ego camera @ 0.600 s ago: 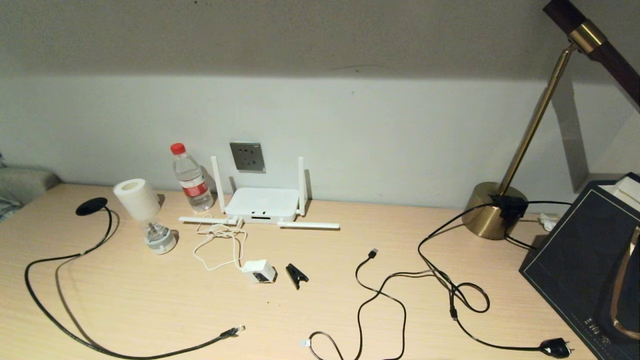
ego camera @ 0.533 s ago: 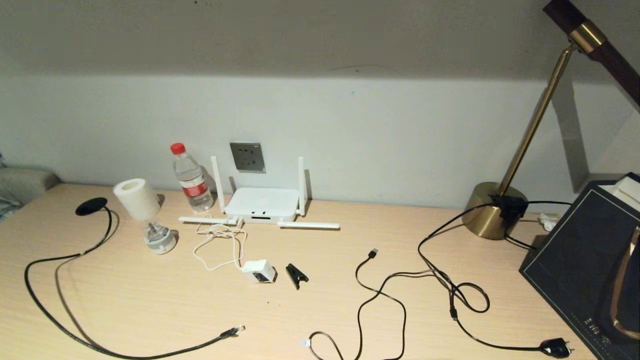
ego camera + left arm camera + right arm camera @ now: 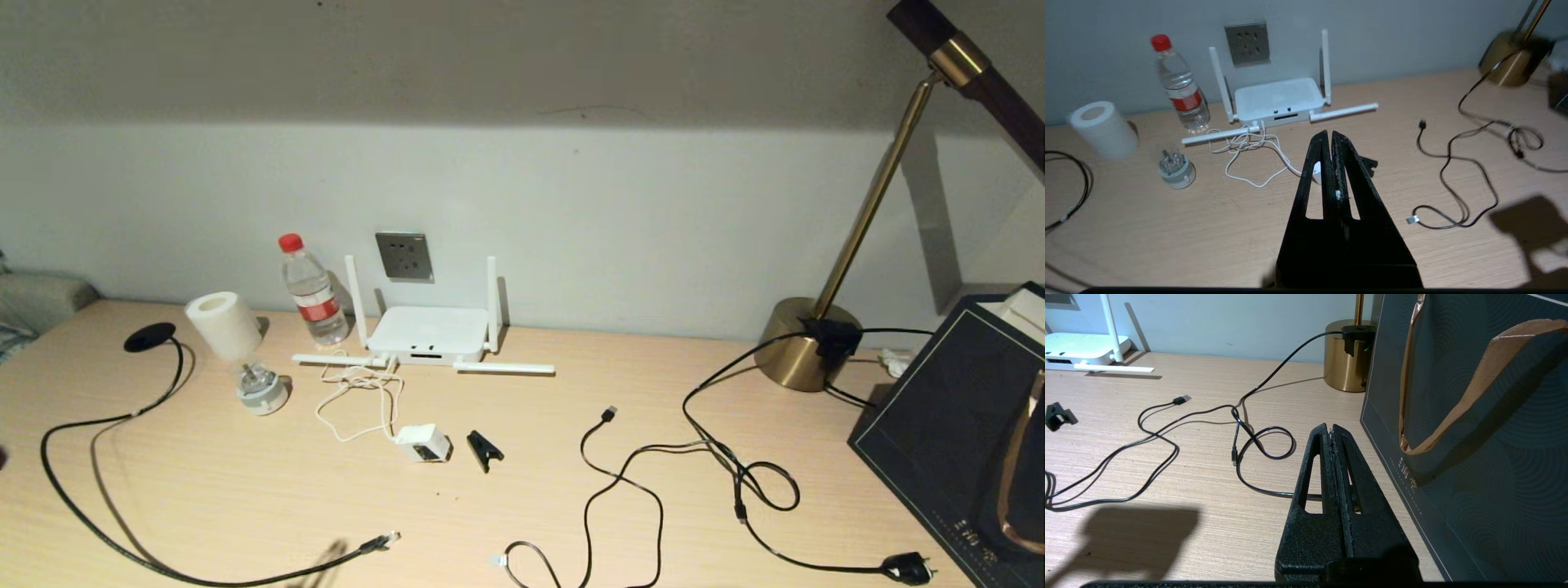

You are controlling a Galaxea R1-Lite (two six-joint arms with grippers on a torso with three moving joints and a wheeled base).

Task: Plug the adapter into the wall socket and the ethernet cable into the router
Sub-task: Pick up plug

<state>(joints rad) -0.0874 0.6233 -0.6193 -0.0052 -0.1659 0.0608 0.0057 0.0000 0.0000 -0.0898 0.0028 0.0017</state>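
The adapter (image 3: pixel 424 443) is lying unplugged on the desk (image 3: pixel 522 490), near the router (image 3: pixel 426 335) under the wall socket (image 3: pixel 404 256). The ethernet cable (image 3: pixel 380 541) is trailing along the near edge. Both the left gripper (image 3: pixel 1330 139) and the right gripper (image 3: pixel 1330 430) are hanging pressed together, holding nothing.

One router (image 3: pixel 426 333) with four antennas, one adapter (image 3: pixel 424 443), one wall socket (image 3: pixel 404 256), one water bottle (image 3: pixel 310 289), three black cables

Router (image 3: pixel 427 333) sits below wall socket (image 3: pixel 404 256), adapter (image 3: pixel 424 443) in front, ethernet cable (image 3: pixel 106 490) to left.
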